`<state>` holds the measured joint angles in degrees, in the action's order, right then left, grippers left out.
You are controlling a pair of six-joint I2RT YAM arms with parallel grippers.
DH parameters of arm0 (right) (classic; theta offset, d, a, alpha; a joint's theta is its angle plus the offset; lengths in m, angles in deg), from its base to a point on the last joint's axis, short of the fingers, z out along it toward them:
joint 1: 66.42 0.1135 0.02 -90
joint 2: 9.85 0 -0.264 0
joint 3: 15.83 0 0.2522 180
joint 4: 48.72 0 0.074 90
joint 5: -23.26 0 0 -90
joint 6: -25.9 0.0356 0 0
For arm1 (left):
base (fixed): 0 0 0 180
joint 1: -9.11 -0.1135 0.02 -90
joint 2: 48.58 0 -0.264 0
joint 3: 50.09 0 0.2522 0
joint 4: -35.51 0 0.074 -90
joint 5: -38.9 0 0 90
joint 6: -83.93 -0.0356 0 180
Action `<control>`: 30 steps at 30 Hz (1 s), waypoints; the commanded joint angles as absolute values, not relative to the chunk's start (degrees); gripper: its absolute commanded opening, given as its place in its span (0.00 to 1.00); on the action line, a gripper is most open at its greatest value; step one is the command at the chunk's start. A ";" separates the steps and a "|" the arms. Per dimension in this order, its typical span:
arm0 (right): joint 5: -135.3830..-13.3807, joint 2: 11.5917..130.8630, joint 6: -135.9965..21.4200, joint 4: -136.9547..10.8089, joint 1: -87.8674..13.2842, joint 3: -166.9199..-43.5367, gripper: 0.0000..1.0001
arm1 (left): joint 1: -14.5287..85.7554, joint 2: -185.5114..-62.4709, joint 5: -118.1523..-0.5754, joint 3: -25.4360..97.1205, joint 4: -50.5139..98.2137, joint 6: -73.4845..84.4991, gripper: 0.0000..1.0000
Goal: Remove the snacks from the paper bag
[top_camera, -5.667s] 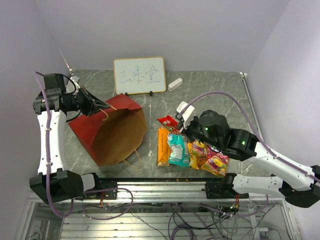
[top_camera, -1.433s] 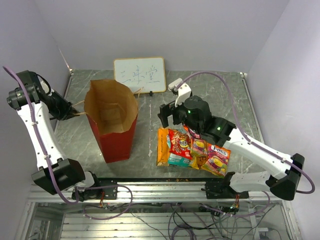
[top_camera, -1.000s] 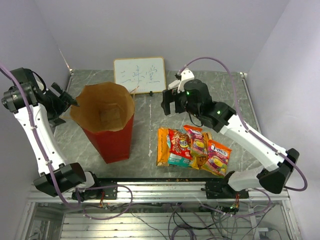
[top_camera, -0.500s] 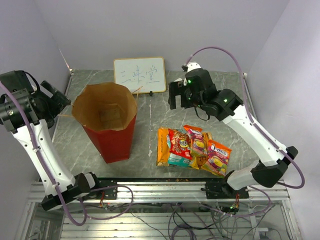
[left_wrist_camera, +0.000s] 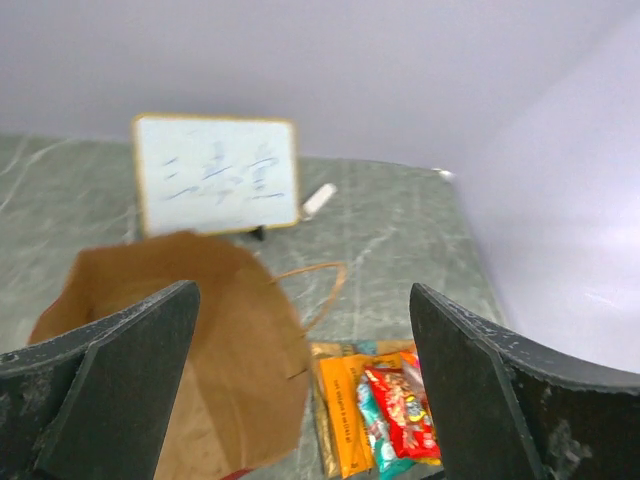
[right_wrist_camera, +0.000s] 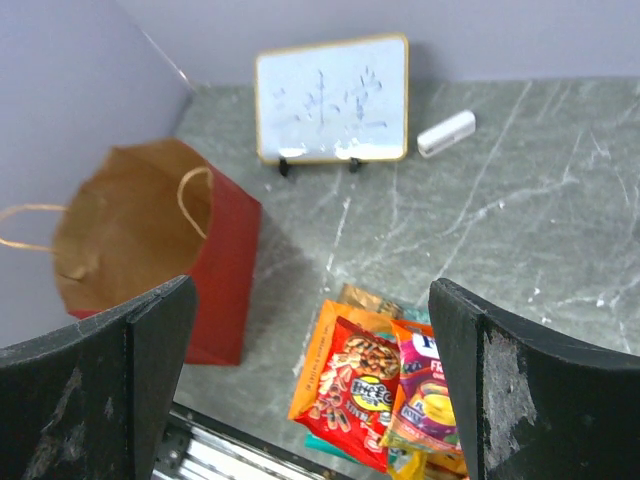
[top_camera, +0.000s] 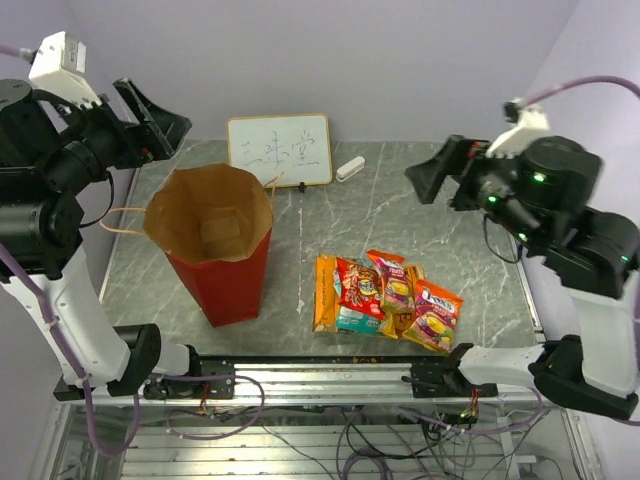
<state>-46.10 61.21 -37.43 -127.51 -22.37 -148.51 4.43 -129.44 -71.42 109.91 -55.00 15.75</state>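
looking down on the paper bag (top_camera: pixel 228 288), upright at left, mouth open, seemingly empty; spotting the snacks (top_camera: pixel 385 298) piled flat just right of it, nearer the right arm; reading left gripper (left_wrist_camera: pixel 302 292) and right gripper (right_wrist_camera: pixel 310 288) spread wide, empty, well above.

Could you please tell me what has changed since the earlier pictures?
The paper bag, earlier tipped over in the left gripper, now stands upright, let go. Both arms have lifted away, the right gripper off the snacks; both are open, empty. The whiteboard stayed put.
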 commanded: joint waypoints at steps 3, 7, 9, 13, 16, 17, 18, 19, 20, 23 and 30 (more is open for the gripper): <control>-42.93 57.19 -35.15 -128.22 -22.55 -150.17 1.00 | 8.31 -130.39 -87.45 111.76 -44.84 16.16 0.94; -40.38 56.40 -36.20 -125.93 -22.55 -148.42 1.00 | 8.32 -128.71 -86.24 109.03 -44.67 15.70 0.94; -39.04 57.05 -36.98 -124.58 -22.56 -148.31 1.00 | 8.32 -126.09 -84.62 103.09 -41.73 16.42 0.94; -35.84 58.60 -39.21 -122.57 -22.49 -147.61 1.00 | 8.32 -112.66 -77.47 79.97 -18.71 23.59 0.97; -33.59 60.91 -42.12 -122.10 -22.56 -148.66 1.00 | 8.33 -110.45 -74.00 74.16 -12.24 26.15 0.96; -32.21 61.69 -42.85 -122.18 -22.49 -149.09 1.00 | 8.32 -111.29 -73.56 74.74 -12.75 25.27 0.95; -30.90 62.61 -43.65 -122.24 -22.55 -149.51 1.00 | 8.34 -112.45 -72.92 75.82 -14.03 24.19 0.94; -29.38 63.36 -44.19 -122.36 -22.52 -149.93 1.00 | 8.33 -113.40 -72.33 76.83 -15.32 23.10 0.93; -28.07 64.24 -44.42 -122.66 -22.51 -150.85 1.00 | 8.32 -114.06 -71.87 77.51 -16.32 22.04 0.93; -25.54 66.05 -45.55 -122.90 -22.54 -151.95 1.00 | 8.35 -114.51 -71.15 77.61 -17.46 19.41 0.94; -22.74 66.36 -46.57 -122.19 -22.55 -153.30 1.00 | 9.41 -114.70 -68.51 79.41 -20.34 14.55 0.96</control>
<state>-26.80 67.38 -45.14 -123.51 -22.39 -150.61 8.23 -115.24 -71.70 77.25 -20.06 18.53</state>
